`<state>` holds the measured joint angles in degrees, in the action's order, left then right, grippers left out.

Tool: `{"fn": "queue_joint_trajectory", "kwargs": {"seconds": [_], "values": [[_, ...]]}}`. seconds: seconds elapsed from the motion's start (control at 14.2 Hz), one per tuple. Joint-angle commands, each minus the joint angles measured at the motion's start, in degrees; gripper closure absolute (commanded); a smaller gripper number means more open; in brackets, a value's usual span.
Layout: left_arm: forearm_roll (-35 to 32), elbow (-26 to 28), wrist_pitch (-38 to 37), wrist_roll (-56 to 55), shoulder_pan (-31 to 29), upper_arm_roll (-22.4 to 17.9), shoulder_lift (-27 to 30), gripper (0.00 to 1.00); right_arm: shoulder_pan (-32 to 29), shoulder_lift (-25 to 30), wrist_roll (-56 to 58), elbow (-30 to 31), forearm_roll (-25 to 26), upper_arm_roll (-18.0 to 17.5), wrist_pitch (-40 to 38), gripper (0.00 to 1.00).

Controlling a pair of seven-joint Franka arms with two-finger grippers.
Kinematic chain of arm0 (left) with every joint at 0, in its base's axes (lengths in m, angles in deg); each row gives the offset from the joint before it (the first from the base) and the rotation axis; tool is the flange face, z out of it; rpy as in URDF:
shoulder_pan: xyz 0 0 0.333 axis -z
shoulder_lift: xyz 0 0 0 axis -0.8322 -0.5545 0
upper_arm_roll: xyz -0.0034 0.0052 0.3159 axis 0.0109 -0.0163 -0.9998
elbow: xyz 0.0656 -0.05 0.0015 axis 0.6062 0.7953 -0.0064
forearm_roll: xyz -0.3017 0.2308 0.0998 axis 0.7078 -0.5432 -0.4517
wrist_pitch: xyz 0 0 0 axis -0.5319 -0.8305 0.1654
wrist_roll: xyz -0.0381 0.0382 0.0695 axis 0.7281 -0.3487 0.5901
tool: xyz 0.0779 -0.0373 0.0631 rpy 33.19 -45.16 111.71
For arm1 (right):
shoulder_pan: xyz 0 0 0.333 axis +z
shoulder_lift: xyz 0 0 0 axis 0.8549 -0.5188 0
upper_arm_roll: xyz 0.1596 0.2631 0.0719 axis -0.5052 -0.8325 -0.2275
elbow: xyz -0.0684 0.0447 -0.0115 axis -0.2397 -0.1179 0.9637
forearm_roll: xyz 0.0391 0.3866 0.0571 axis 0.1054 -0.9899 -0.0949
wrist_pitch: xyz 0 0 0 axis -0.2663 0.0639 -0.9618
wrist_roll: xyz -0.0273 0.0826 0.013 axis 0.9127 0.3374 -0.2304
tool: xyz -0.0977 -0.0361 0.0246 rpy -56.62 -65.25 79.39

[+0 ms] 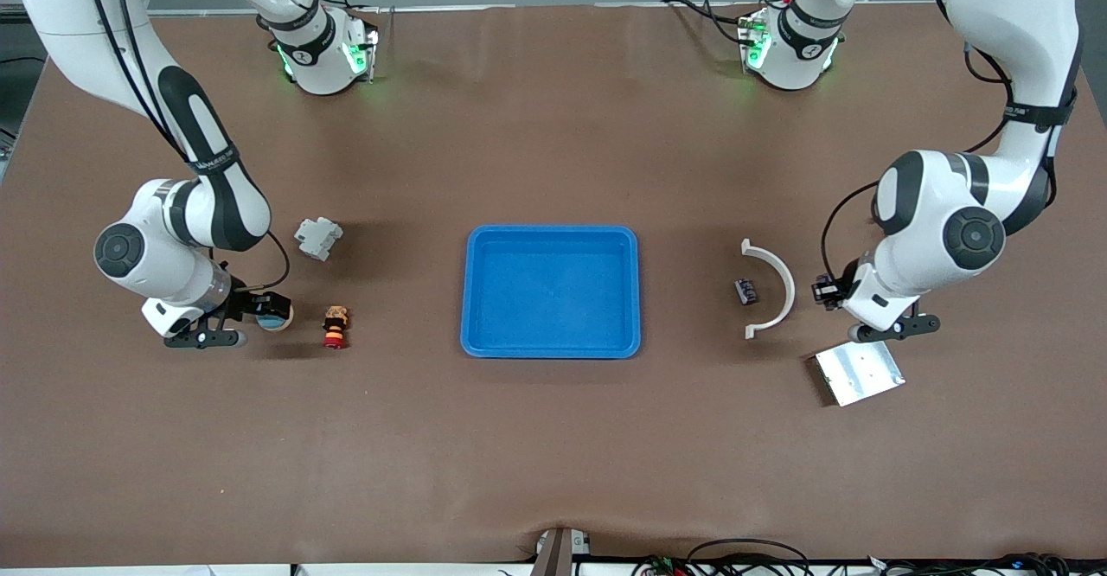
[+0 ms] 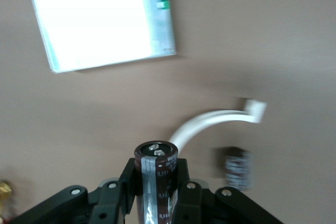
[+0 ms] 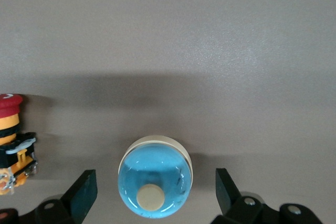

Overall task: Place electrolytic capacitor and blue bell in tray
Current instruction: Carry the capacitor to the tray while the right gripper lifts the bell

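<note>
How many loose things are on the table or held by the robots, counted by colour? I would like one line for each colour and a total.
Blue: 2 (tray, bell)
White or grey: 2 (curved bracket, grey block)
Silver: 1 (plate)
Dark: 2 (capacitor, small module)
Red and orange: 1 (push button)
Gold: 1 (fitting)
Total: 9

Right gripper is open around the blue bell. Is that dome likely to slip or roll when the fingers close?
Probably slippery: the blue bell looks glossy and round between the right gripper fingers, so pads may slide off. It sits flat on its pale base, so rolling seems unlikely. The left gripper is shut on the electrolytic capacitor.
</note>
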<state>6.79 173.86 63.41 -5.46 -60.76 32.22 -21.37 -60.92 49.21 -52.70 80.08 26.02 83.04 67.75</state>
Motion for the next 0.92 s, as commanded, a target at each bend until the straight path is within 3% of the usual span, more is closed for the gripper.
{"fn": "queue_joint_trajectory", "kwargs": {"seconds": [0.0,0.21,0.56,0.78,0.85], "values": [[-0.47,-3.04,-3.75,-10.72,0.30,5.32,0.30,0.94,-0.29,-0.66,0.95,0.63,-1.20,-0.43,0.88,0.00],[-0.47,-6.04,-5.87,-19.60,1.44,10.42,-0.41,0.94,-0.21,-0.83,1.04,1.42,-1.20,-0.43,2.10,0.00],[-0.21,-10.43,-5.87,-32.62,10.57,10.70,-4.09,0.94,0.67,-1.71,0.87,3.27,-1.20,-0.43,5.71,0.00],[-0.82,-15.60,-5.69,-38.43,14.27,10.70,-9.97,0.94,0.76,-1.71,0.87,3.27,-1.20,-0.43,5.19,0.00],[-0.91,-16.93,-5.43,-39.40,15.15,10.70,-11.99,0.94,0.76,-1.71,0.95,3.27,-1.20,-0.43,5.01,0.17]]}}
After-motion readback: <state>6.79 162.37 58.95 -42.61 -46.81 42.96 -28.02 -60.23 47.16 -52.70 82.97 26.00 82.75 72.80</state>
